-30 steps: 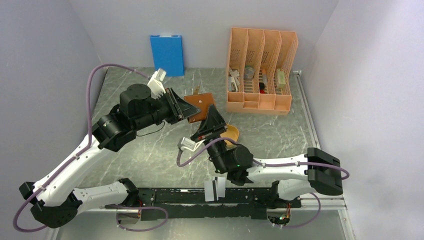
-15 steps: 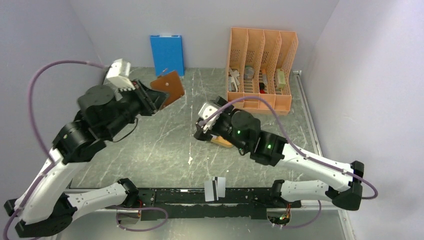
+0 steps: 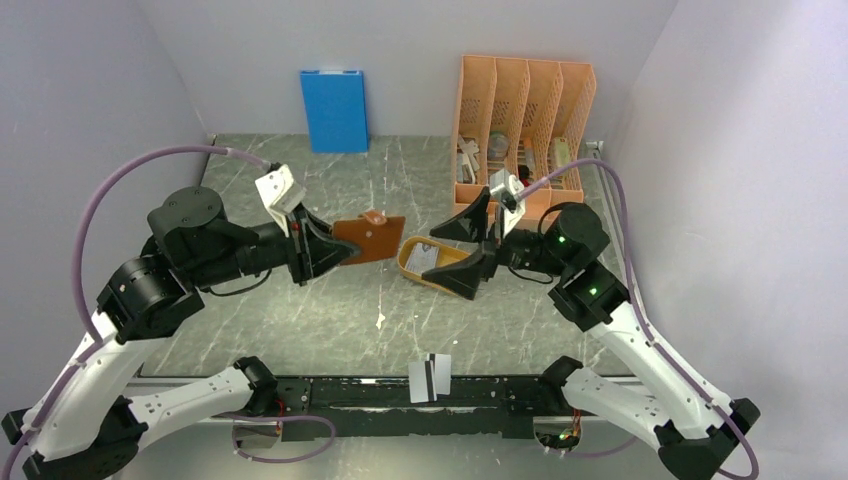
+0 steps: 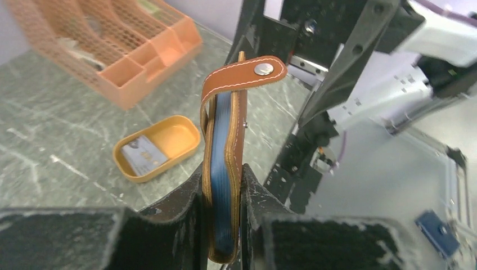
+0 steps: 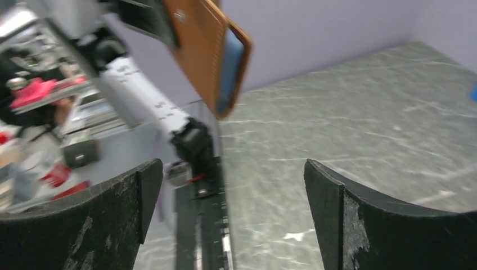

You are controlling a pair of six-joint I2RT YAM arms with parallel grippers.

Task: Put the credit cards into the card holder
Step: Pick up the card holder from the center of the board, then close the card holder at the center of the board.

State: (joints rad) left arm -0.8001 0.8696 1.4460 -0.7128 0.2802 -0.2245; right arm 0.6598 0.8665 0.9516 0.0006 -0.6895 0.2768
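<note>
My left gripper (image 3: pixel 335 250) is shut on the card holder (image 3: pixel 370 238), a brown leather wallet held in the air over the middle of the table. In the left wrist view the card holder (image 4: pixel 225 169) stands on edge between the fingers, snap flap (image 4: pixel 247 73) up, with blue showing between its leather sides. My right gripper (image 3: pixel 468 246) is open and empty, facing the holder from the right, high above the tray. One credit card (image 3: pixel 428 257) lies in the orange tray (image 3: pixel 404 262). A white card with a black stripe (image 3: pixel 430 377) lies on the front rail.
An orange file rack (image 3: pixel 522 140) holding small items stands at the back right. A blue box (image 3: pixel 334 110) leans upright against the back wall. Grey walls close in both sides of the table.
My left gripper has carried the card holder from the back left to the table's middle. The right arm has swung round, its jaws opened wide and turned toward the holder.
</note>
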